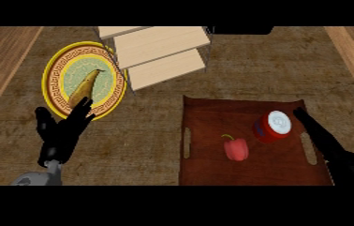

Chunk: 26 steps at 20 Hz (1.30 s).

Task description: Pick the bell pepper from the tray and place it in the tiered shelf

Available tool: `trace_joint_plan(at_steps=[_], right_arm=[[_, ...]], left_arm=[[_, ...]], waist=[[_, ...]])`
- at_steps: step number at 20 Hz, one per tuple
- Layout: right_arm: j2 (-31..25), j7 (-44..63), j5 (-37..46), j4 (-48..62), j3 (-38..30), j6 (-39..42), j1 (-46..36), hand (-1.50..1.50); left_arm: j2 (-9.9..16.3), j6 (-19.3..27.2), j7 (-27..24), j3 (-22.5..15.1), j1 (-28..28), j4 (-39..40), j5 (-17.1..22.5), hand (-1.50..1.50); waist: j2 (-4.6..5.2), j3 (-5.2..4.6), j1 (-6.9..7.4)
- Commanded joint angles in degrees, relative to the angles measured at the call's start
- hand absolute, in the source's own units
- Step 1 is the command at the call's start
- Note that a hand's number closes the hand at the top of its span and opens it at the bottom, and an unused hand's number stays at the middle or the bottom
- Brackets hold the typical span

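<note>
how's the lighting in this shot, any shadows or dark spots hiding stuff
Head view: dim and warm overall; the bell pepper and red can stand out clearly on the dark brown tray. The black right hand blends into the tray's right edge; the left hand partly covers the plate. The tiered shelf is brightest.

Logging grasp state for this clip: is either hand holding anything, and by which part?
Nothing is held. The left hand and right hand are open; the red bell pepper lies untouched on the brown tray.

Red bell pepper [236, 149] with green stem, dark brown tray [207, 122], yellow-rimmed plate [50, 65] with Greek-key band, pale wood tiered shelf [162, 51]
</note>
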Motion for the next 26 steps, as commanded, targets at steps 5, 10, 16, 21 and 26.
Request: trace_joint_plan(at_steps=[5, 10, 16, 21, 26], right_arm=[[11.85, 22.91, 13.38, 4.96, 12.21, 7.91, -14.69, -1.50], [19.44, 26.18, 20.65, 12.57, 18.90, 10.90, -18.89, -1.50], [22.46, 25.30, 24.94, 16.15, 16.57, 10.49, -15.33, -1.50], [23.29, 25.42, 29.88, 13.56, 17.62, 11.54, -10.82, -1.50], [25.81, 19.36, 32.12, 20.21, 15.29, 9.08, -10.28, -1.50]], left_arm=[[-1.17, 1.83, 3.41, -0.15, 1.01, -2.38, -1.59, 0.00], [1.16, -1.48, 5.43, 3.07, -2.42, -0.50, -0.03, 0.00], [-3.50, -1.39, -1.16, 2.50, 0.32, 4.14, -3.41, 0.00], [-1.96, -0.46, 4.49, 4.02, 2.44, -3.35, -3.79, 0.00], [-7.32, 1.84, 3.50, 1.60, 2.14, -2.96, -7.45, 0.00]], waist=[[0.10, -0.15, 0.05], [0.09, -0.13, -0.34], [0.09, -0.11, -0.81], [-0.02, -0.09, -0.82], [0.05, -0.08, -0.83]])
